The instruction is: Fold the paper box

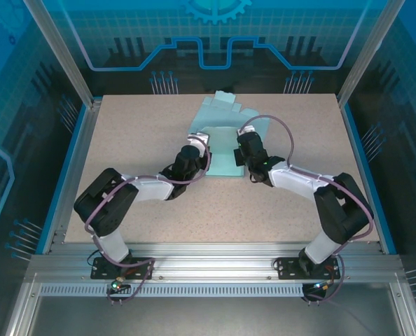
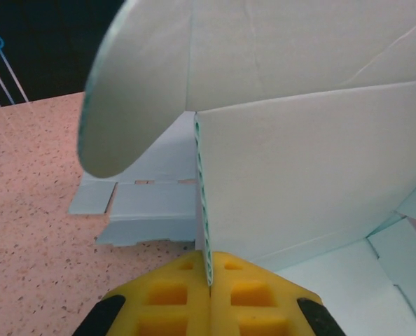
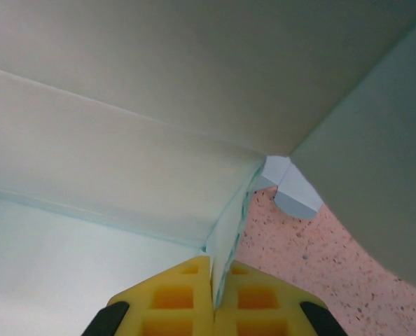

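Left gripper (image 2: pixel 209 271) and right gripper (image 3: pixel 211 269) are both closed on walls of the box (image 1: pixel 222 112).
The box sits at the middle of the table (image 1: pixel 124 140), toward its far edge. The card seems light, stiff and easy to crease, so grip wall edges near the folds.

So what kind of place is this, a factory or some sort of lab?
Probably a lab test cell or demo booth, not a factory line: a left arm and right arm bolted to an aluminium frame, one speckled table, and dark and blue printed walls around it.
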You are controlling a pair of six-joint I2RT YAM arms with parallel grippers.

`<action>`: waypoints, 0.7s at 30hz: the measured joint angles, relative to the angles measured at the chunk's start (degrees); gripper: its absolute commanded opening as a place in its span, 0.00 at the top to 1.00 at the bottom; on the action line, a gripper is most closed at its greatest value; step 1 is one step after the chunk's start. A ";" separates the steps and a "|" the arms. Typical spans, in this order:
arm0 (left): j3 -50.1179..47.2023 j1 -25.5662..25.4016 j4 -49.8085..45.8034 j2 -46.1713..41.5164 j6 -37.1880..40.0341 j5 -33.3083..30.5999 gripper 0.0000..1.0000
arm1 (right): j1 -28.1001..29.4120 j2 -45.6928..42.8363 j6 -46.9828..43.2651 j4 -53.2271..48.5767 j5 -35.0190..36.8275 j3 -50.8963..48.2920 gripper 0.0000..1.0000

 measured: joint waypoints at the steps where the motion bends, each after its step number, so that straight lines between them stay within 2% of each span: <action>1: 0.02 0.00 0.02 0.48 0.02 -0.24 0.95 | 0.00 0.68 0.02 0.76 0.15 0.00 1.00; 7: 0.02 -0.04 0.00 2.95 -0.11 -1.14 0.95 | 0.00 4.33 0.44 3.69 0.37 -0.02 1.00; 21: -0.74 -1.29 2.10 3.65 -3.52 -2.80 0.95 | 1.20 4.15 3.67 12.61 2.82 -5.42 1.00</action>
